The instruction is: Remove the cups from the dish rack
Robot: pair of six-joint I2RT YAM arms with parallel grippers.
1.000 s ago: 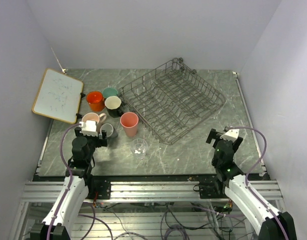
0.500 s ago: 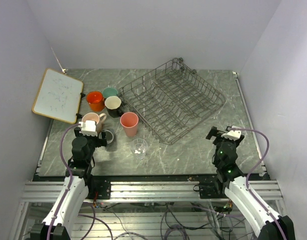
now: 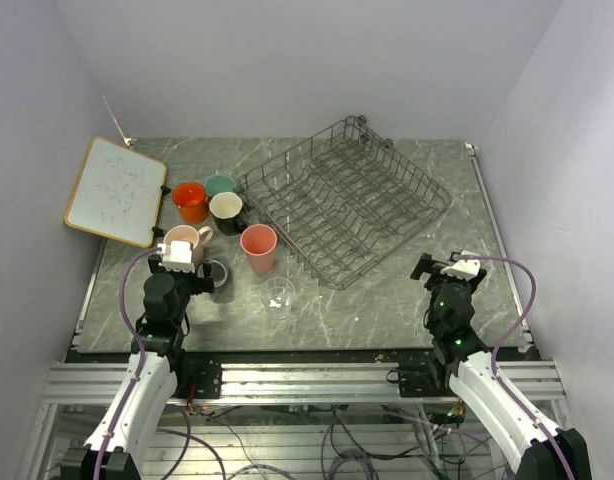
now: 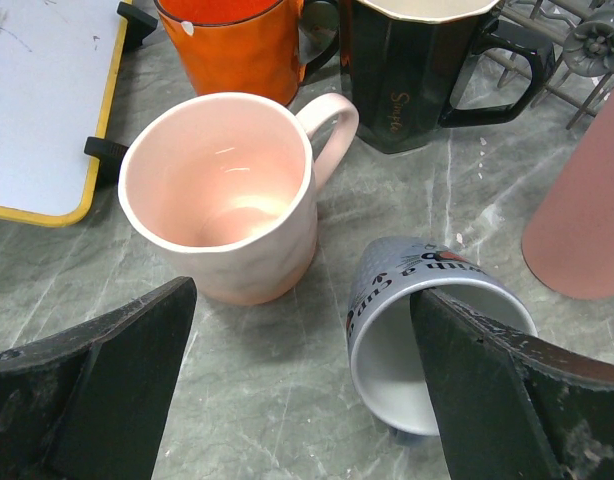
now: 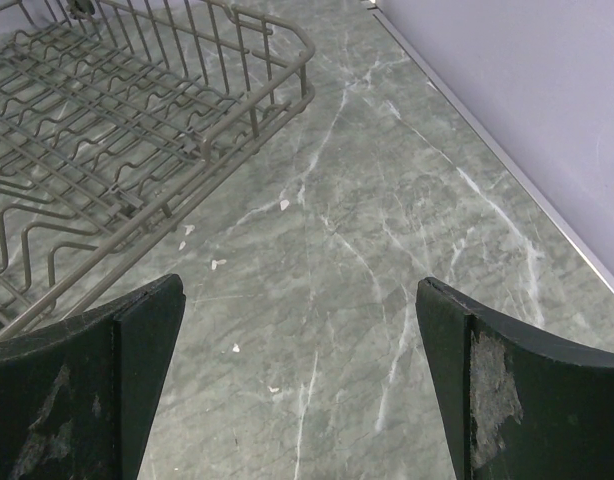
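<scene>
The grey wire dish rack (image 3: pixel 349 200) stands mid-table with no cups in it; its corner shows in the right wrist view (image 5: pixel 137 110). Seven cups stand left of it: orange mug (image 3: pixel 190 200), mint green mug (image 3: pixel 221 185), black mug (image 3: pixel 227 210), pale pink mug (image 3: pixel 183 240), pink tumbler (image 3: pixel 258 248), grey-blue cup (image 3: pixel 218 272) and clear glass (image 3: pixel 278 296). My left gripper (image 4: pixel 302 400) is open and empty. The pale pink mug (image 4: pixel 222 195) is just ahead of it, and its right finger overlaps the grey-blue cup (image 4: pixel 407 310). My right gripper (image 5: pixel 302 390) is open and empty over bare table.
A wood-framed whiteboard (image 3: pixel 115 190) leans at the far left, beside the orange mug. The table's right edge strip (image 5: pixel 507 170) and the purple wall run close to my right gripper (image 3: pixel 439 272). The cups stand close together.
My left gripper is still at the grey-blue cup. My right wrist has risen slightly. The grey-blue cup has shifted; the other cups and rack stay put.
</scene>
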